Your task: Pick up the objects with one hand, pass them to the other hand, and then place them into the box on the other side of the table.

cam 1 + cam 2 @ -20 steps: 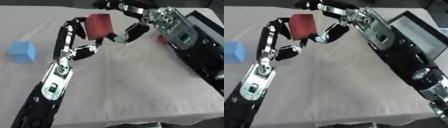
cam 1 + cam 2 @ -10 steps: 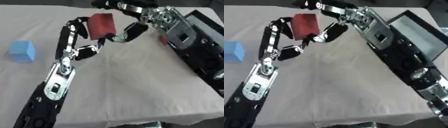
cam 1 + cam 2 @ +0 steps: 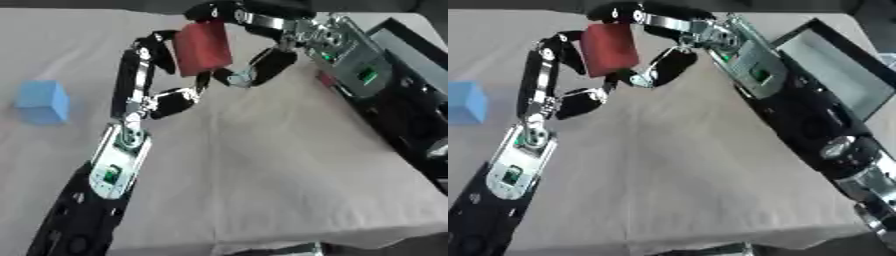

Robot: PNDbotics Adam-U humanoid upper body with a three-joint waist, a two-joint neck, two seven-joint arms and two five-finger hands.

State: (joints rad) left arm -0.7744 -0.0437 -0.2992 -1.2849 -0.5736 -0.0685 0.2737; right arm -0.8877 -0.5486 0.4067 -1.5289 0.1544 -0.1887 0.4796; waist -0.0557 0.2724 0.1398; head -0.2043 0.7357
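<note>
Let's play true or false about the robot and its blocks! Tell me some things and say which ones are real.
1. Both hands are on the red block. True: the left hand and the right hand both curl round it.
2. The red block lies on the table. False: it is held up in the air.
3. The blue block sits alone on the cloth, at the left. True.
4. The blue block is in the box. False: the black box is at the right.

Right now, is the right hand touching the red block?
Touching. In the left eye view the right hand has fingers curled over the red block top, while the left hand fingers hold its left side.
</note>
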